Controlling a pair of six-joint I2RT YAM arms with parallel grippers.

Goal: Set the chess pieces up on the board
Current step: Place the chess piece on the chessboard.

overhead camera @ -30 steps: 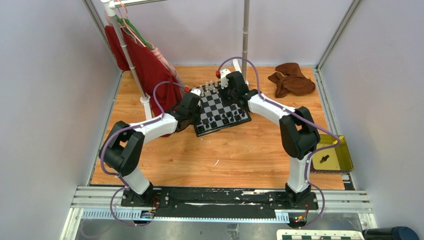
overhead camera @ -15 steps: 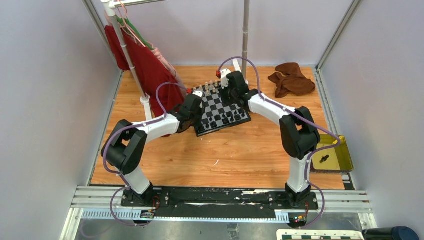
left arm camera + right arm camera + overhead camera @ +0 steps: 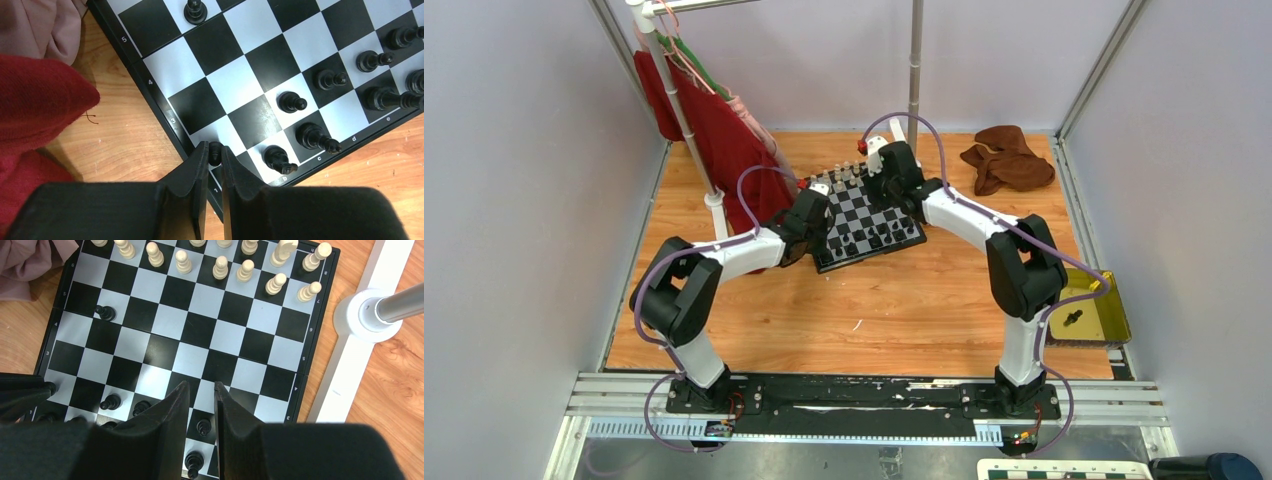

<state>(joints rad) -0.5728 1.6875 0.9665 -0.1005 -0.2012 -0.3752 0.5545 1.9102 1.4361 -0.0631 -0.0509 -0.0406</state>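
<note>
Board (image 3: 871,213) flat on the table (image 3: 874,300), near the middle of the far edge. Cream pieces (image 3: 220,267) in two rows along the board's far edge, black pieces (image 3: 310,135) along its near edge. Left gripper (image 3: 215,147) pinching a black pawn (image 3: 215,156) at the board's near-left corner. Right gripper (image 3: 202,385) over mid-board, fingers slightly parted, nothing between the tips. Red cloth (image 3: 35,100) just beside the board's left edge.

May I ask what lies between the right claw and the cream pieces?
Only bare board squares separate the right claw and the cream pieces, as the right wrist view shows.
</note>
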